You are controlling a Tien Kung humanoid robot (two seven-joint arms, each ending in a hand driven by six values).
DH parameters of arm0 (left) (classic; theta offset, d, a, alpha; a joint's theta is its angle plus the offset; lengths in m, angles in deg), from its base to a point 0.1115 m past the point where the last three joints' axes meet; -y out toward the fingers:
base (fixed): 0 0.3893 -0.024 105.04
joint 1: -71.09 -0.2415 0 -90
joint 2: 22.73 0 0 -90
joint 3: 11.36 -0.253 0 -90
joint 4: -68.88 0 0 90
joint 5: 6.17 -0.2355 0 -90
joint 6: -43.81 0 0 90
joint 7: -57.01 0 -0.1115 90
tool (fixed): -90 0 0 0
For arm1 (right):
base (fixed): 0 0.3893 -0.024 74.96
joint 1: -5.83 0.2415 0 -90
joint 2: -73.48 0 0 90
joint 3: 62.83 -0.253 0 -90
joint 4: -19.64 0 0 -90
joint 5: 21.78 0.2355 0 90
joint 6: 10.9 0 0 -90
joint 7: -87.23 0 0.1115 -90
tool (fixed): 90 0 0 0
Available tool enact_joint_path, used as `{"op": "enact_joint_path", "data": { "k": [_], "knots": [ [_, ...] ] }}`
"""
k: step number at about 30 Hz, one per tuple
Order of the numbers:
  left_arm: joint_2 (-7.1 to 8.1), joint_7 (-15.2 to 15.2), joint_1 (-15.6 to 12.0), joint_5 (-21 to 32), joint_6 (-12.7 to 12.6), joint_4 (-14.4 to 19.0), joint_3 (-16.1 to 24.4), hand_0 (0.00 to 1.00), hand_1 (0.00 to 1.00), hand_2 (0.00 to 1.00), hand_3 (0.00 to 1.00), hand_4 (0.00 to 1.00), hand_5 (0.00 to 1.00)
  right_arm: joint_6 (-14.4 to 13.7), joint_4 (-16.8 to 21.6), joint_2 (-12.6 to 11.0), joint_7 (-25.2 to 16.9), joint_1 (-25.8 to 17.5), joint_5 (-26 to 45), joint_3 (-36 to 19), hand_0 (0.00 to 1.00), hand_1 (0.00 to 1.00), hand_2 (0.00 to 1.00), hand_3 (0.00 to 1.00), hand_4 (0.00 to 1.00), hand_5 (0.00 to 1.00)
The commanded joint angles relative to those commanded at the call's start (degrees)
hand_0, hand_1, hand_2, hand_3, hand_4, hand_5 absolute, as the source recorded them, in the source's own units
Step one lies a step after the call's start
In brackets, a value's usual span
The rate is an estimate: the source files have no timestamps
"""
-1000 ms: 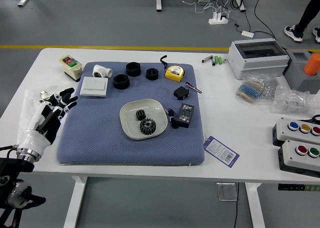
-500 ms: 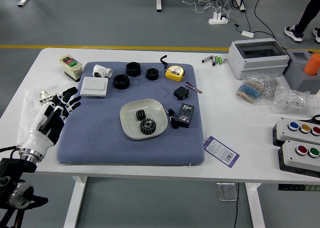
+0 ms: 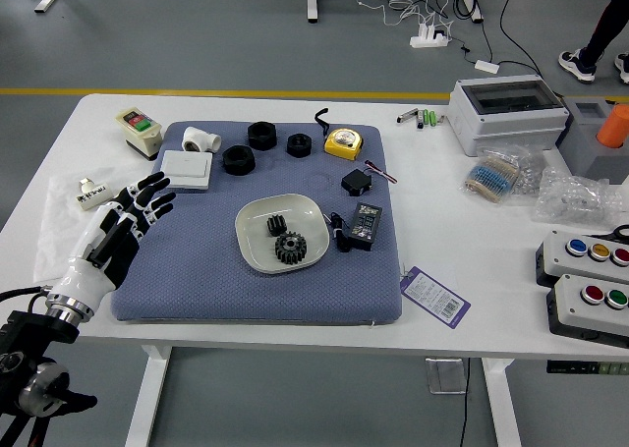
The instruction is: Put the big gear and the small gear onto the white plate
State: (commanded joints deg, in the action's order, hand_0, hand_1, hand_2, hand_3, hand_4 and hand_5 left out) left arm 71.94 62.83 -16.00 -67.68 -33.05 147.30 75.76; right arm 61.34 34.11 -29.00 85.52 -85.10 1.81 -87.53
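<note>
The white plate (image 3: 252,254) rests on the blue-grey mat near its middle. Both gears lie on it: the small gear (image 3: 277,225) toward the plate's upper left and the big gear (image 3: 291,248) just below and right of it. My left hand (image 3: 157,199) is over the mat's left edge, well left of the plate, its fingers spread with nothing held. My right hand does not show.
On the mat's far part are black rings (image 3: 238,159), a white box (image 3: 185,170), a white pipe fitting (image 3: 201,140) and a yellow tape measure (image 3: 343,143). A black adapter (image 3: 365,227) lies right of the plate. Button boxes (image 3: 590,307) stand far right.
My left hand has moved a little to the right, uncovering more of the small white bottle behind it. The plate and both gears have stayed where they were.
</note>
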Motion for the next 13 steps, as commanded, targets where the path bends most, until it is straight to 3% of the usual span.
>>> {"op": "enact_joint_path", "data": {
  "k": [4, 5, 13],
  "knots": [
    [0.54, -0.54, -0.64, 0.79, 0.98, 0.71, -0.21, 0.998, 0.976, 0.998, 0.911, 0.933, 0.727, 0.04, -0.01, 0.0, 0.03, 0.01, -0.08, -0.25, 0.686, 0.7, 0.747, 0.564, 0.784, 0.642],
    [0.76, -0.76, -0.8, 0.99, 1.32, 0.92, -0.24, 0.998, 0.998, 0.998, 0.943, 0.964, 0.845, 0.05, -0.02, 0.0, 0.05, 0.02, -0.1, -0.3, 0.686, 0.7, 0.747, 0.564, 0.783, 0.641],
    [1.57, -1.48, -1.49, 1.39, 1.92, 1.68, -0.39, 0.998, 0.998, 0.998, 0.937, 0.964, 0.849, 0.09, -0.04, -0.01, 0.07, 0.12, -0.17, -0.45, 0.686, 0.7, 0.747, 0.564, 0.784, 0.641]
  ]
}}
